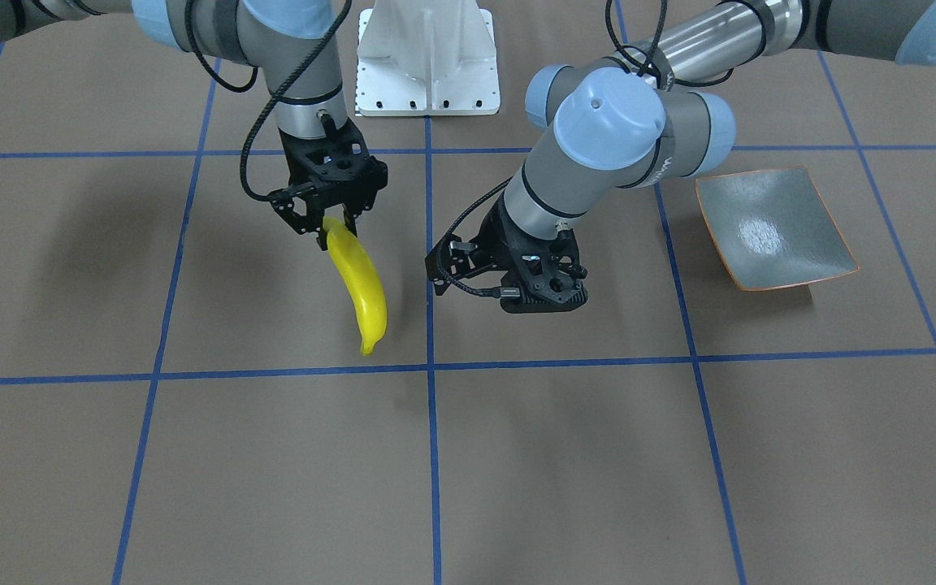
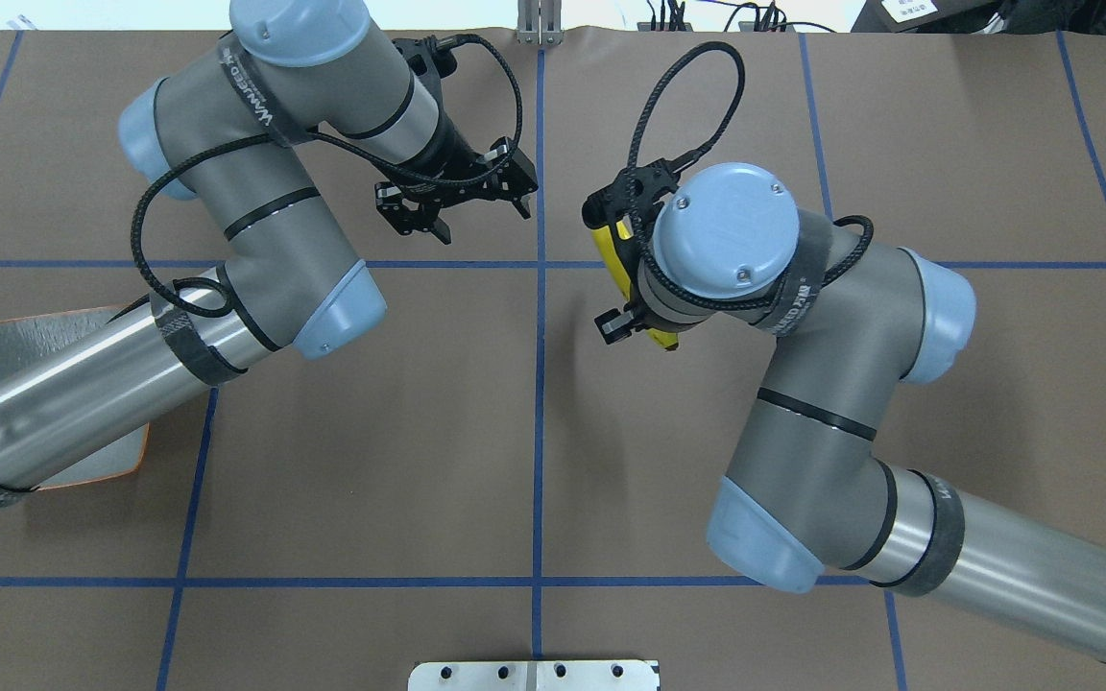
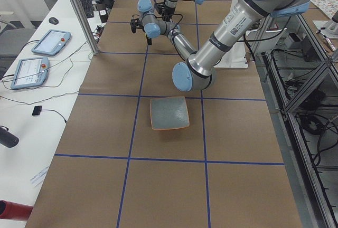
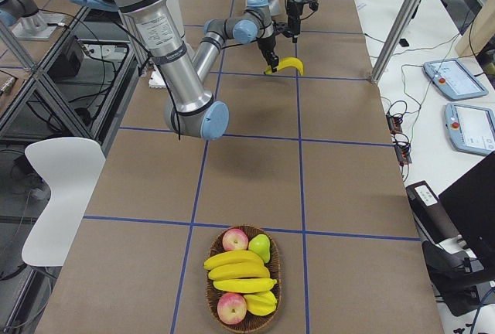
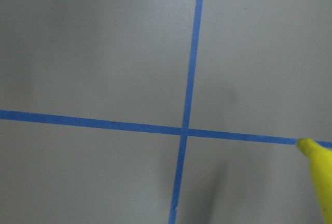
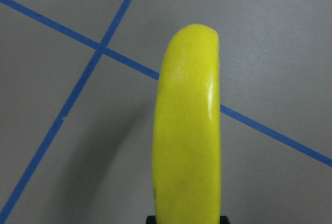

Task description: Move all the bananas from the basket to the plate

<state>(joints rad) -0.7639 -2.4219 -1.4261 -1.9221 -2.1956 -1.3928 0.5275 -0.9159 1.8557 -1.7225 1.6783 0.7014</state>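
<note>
My right gripper (image 1: 336,223) is shut on the top end of a yellow banana (image 1: 358,284), which hangs above the table near the middle. That banana also shows in the right wrist view (image 6: 189,130), and its tip shows in the left wrist view (image 5: 319,172). My left gripper (image 2: 484,223) is open and empty, just across the centre line from the banana. The grey-green plate (image 1: 773,227) lies bare on my left side, partly under my left arm in the overhead view (image 2: 20,336). Four more bananas (image 4: 236,270) lie in the wicker basket (image 4: 209,291) at the table's right end.
The basket also holds two apples (image 4: 234,239) and a green pear (image 4: 260,247). The white robot base (image 1: 427,61) stands at the table's back edge. Blue tape lines grid the brown table. Desks with tablets (image 3: 50,42) lie beyond the far edge.
</note>
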